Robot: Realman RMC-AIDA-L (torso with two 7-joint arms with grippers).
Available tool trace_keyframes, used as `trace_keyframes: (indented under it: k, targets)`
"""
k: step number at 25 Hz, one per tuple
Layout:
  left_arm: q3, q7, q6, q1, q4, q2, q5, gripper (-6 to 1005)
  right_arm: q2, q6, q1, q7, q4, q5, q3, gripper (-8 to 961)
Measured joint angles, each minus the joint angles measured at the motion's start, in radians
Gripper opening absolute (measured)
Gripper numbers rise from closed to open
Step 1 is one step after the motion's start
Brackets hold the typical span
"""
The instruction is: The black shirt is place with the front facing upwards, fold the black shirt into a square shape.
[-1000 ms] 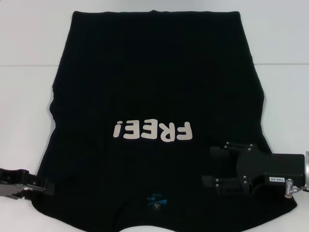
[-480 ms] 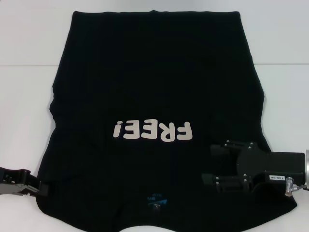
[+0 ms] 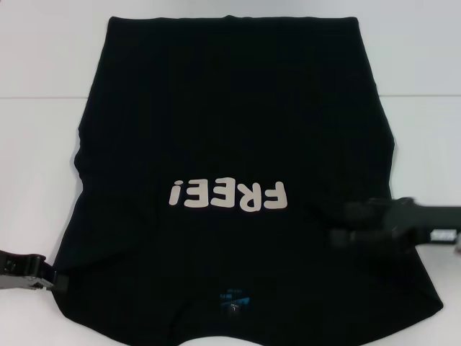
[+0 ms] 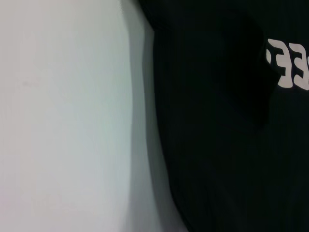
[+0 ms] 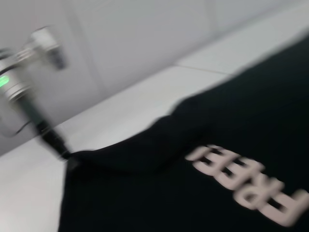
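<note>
Left tool [image 3: 54, 280] sits at the near-left edge of the one black shirt [image 3: 230, 130], its tip against the hem — whether it pinches cloth I cannot tell. The shirt lies flat, print up, on the white tabletop [image 3: 36, 158], bare tabletop at both sides. Right tool [image 3: 346, 225] hovers over the shirt's right side, prongs apart.

Black shirt [image 3: 230, 144] lies flat on the table [image 3: 36, 158].

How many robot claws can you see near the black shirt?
2. The left claw is at the black shirt's near left edge. The right claw is over the shirt's right side, beside the lettering.
</note>
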Motion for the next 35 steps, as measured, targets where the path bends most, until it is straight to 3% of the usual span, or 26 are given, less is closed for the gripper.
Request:
trace_keyframes:
  k: [7,10,13,17,21,35]
  targets:
    - [0.0,0.01,0.006,-0.01,0.004,-0.001,-0.005,32,-0.154,-0.011,0.085,0.592,-0.082,-0.185,-0.004,885]
    - [0.002,0.019,0.007,-0.015,0.007,-0.003,-0.007,32,-0.193,-0.056,0.122,0.798,-0.119,-0.328,0.003,885]
    - [0.005,0.033,0.007,-0.018,0.007,-0.003,-0.007,32,-0.193,-0.115,0.148,0.901,-0.155,-0.463,0.015,885]
    - [0.005,0.041,0.008,-0.023,0.002,-0.003,-0.007,32,-0.174,-0.134,0.16,0.931,-0.149,-0.558,0.009,886]
    - [0.006,0.042,0.005,-0.024,-0.001,-0.003,-0.007,32,-0.153,-0.133,0.15,0.922,-0.145,-0.573,0.007,886]
    - [0.002,0.038,0.007,-0.024,-0.001,-0.003,-0.007,32,-0.116,-0.107,0.157,0.875,-0.067,-0.591,-0.005,881]
